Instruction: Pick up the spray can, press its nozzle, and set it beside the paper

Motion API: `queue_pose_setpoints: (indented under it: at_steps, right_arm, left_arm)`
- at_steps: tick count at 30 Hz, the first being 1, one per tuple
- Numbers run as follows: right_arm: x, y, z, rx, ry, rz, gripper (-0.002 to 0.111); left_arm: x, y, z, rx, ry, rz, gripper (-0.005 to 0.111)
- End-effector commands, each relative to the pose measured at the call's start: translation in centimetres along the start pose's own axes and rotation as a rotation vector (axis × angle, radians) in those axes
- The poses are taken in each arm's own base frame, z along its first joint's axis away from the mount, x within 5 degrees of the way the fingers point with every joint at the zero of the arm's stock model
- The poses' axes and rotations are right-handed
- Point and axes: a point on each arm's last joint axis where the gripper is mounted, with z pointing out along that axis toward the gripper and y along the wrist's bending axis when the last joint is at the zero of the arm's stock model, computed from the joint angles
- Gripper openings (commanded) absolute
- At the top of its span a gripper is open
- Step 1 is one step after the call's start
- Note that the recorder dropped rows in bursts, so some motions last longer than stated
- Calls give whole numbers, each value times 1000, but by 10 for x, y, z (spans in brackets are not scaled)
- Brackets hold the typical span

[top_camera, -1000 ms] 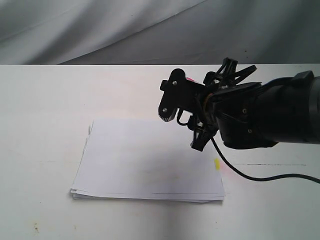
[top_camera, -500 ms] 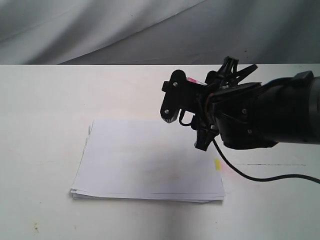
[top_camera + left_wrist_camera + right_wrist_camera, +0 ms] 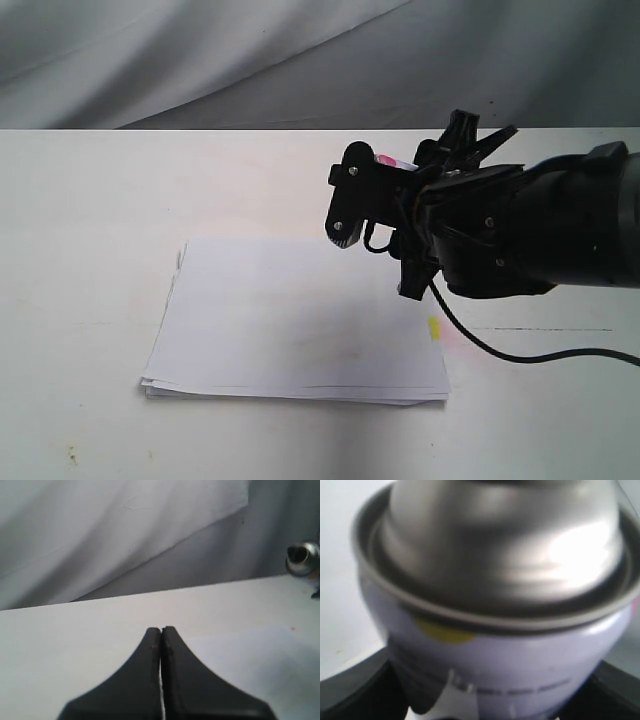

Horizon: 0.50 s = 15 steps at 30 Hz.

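Note:
My right gripper point(image 3: 383, 236) hangs above the far right corner of the paper point(image 3: 290, 320), and its black fingers point(image 3: 346, 202) hide most of what it holds. In the right wrist view it is shut on the spray can point(image 3: 495, 605), whose silver dome and grey printed body fill the frame, with the right gripper point(image 3: 485, 702) at the can's sides. The nozzle is out of that view. My left gripper point(image 3: 161, 629) is shut on nothing, high over the white table. From there the spray can's shiny top point(image 3: 303, 558) shows far off, past the paper point(image 3: 260, 650).
A yellow sticky tab point(image 3: 434, 327) sticks out of the paper's right edge. A black cable point(image 3: 520, 355) trails from the right arm over the table to the right. A grey cloth backdrop point(image 3: 250, 60) closes off the table's far edge.
The right gripper, still holding the can, has shifted slightly to the right above the paper's corner. The paper has not moved.

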Motion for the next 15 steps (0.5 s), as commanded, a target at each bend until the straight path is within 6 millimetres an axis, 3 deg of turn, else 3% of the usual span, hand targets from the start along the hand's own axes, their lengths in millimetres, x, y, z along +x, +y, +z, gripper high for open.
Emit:
queue_pose_setpoints:
  at_steps: [1, 9, 15]
  right_arm:
    - [-1, -6, -3, 36, -8, -26, 0]
    - [-1, -6, -3, 38, -9, -28, 0]
    - [-1, -6, -3, 38, -9, -28, 0]
  left_arm:
    - [-10, 0, -1, 6, -122, -195, 0]
    - [-14, 2, -1, 17, -172, -404, 0]
    - [-16, 2, -2, 17, -187, -442, 0]
